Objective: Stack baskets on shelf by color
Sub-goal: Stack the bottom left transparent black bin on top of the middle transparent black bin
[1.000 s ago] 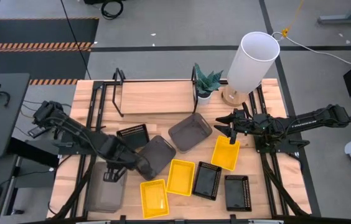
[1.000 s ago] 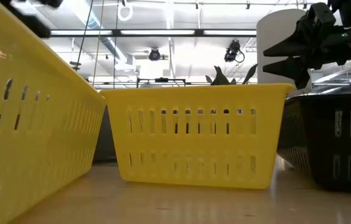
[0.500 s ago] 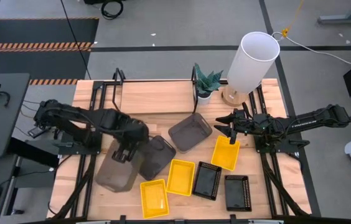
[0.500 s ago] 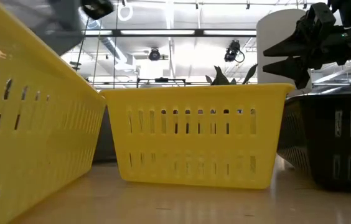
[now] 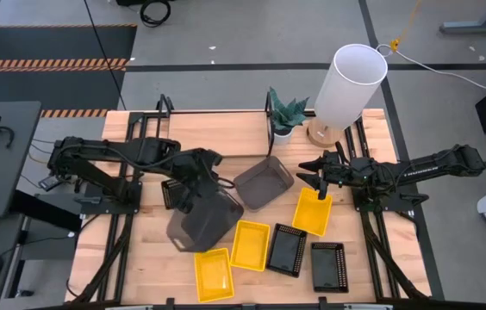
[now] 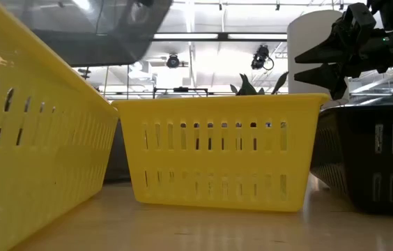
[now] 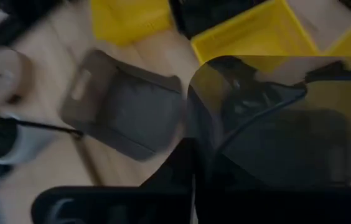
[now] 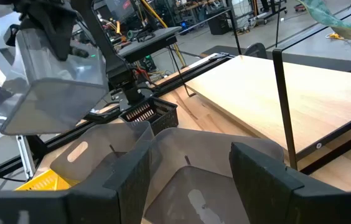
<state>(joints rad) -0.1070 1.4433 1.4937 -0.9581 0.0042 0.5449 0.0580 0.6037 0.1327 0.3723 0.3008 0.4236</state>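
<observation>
Grey basket (image 5: 198,221) aloft in the left claw (image 5: 193,200) above the worktop (image 5: 243,280).

Left claw grips the rim of a grey basket, held clear of the surface over a second grey basket, with a third grey basket (image 5: 263,182) beside it near the shelf (image 5: 217,135). Right claw (image 5: 314,175) hovers with fingers spread, holding nothing, above a yellow basket (image 5: 312,212). Two more yellow baskets and two black mesh baskets lie along the front of the worktop.
</observation>
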